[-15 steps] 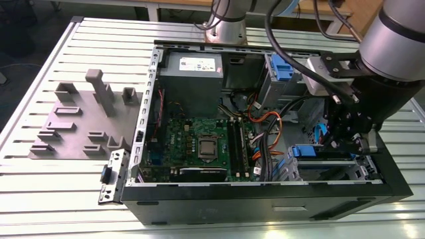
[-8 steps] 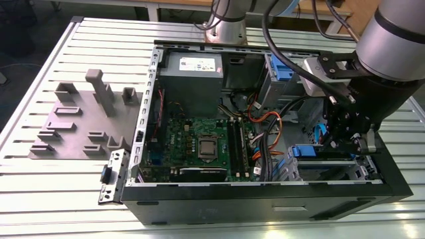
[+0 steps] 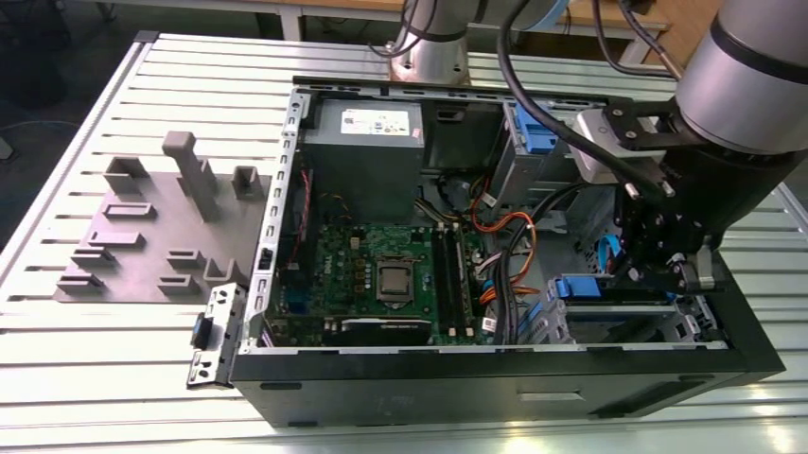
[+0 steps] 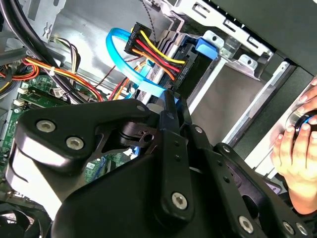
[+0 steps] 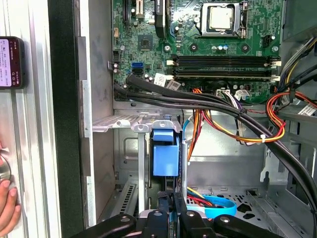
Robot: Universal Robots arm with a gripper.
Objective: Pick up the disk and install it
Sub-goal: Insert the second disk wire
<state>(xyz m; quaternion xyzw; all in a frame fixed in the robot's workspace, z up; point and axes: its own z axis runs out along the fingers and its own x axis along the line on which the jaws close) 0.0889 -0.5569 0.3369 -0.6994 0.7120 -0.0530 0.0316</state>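
While the gripper point(image 5: 171, 208) sits low inside the open PC case point(image 3: 505, 378), its black fingers point(image 5: 163, 220) look pinched close together on a thin dark edge below the blue carrier tab point(image 5: 165, 151); can't tell for sure what they clamp. That tab belongs to the disk point(image 3: 604, 291), which stands edge-on in the drive bay near the case's front corner, on the exterior view's right. In the second wrist view, the gripper point(image 4: 168, 106) points at a power connector w/ red, yellow and black wires point(image 4: 148, 47) and a light-blue flat cable point(image 4: 121, 62). Beyond lies the motherboard point(image 5: 198, 29) w/ CPU socket point(image 5: 220, 17). A person's hand point(image 4: 297, 153) rests outside the case. Farther off on the bench point(image 3: 76, 359): a grey fixture plate point(image 3: 158, 232).
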